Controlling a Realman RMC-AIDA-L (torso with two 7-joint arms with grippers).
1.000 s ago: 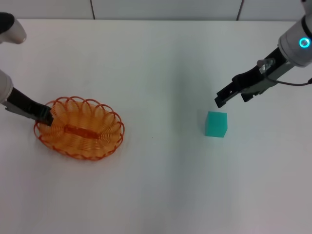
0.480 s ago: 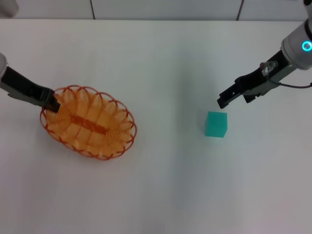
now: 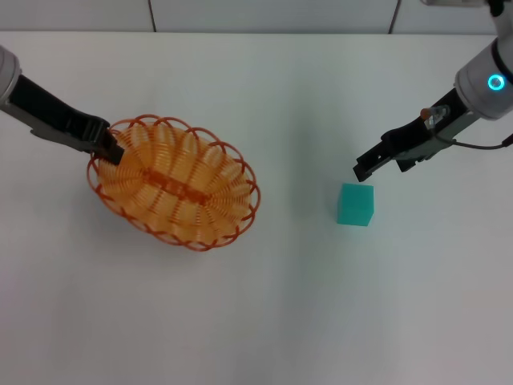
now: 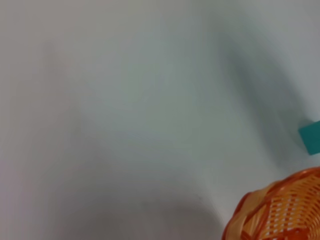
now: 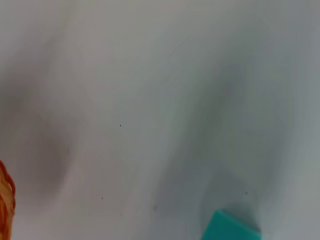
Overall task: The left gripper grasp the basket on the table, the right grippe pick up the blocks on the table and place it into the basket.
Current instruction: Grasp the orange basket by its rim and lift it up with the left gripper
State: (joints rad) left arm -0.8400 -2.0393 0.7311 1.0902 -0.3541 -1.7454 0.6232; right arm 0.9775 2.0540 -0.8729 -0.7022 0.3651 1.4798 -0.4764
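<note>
The left claw (image 3: 110,147) is seen at the left side of the worktop (image 3: 264,313), clamped on the far-left rim of the basket (image 3: 174,183). The orange wire basket lies left of centre, its long axis running diagonally, and nothing is seen inside it. In the left wrist view a portion of the basket rim (image 4: 280,212) and an edge of the block (image 4: 311,136) are visible.

The right claw (image 3: 362,166) is held above the worktop at the right, just behind the block (image 3: 355,204) and not touching it; its fingers are wide open. The teal-green block rests on the worktop, well apart from the basket. It is partly shown in the right wrist view (image 5: 229,228), with a sliver of basket (image 5: 6,200) at the frame edge.
</note>
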